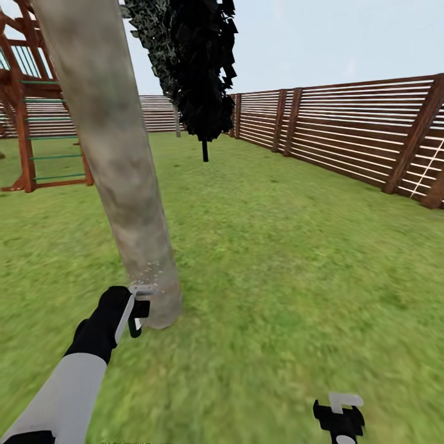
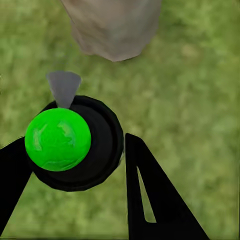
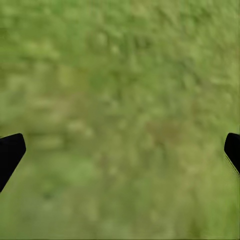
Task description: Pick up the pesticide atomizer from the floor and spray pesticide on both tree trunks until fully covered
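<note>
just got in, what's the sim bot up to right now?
It is out on the lawn, spraying a tree. The left gripper is shut on the pesticide atomizer, held low and aimed at the base of the tree trunk; a faint mist of droplets shows on the trunk just above the gripper. In the left wrist view the atomizer's nozzle points toward the trunk's foot. The right gripper hangs open over bare grass, holding nothing. A slatted wooden fence rings the yard.

Bright, even daylight, no cast shadows, grass (image 1: 296, 259) smeared and blurry (most in wrist views), no glare
</note>
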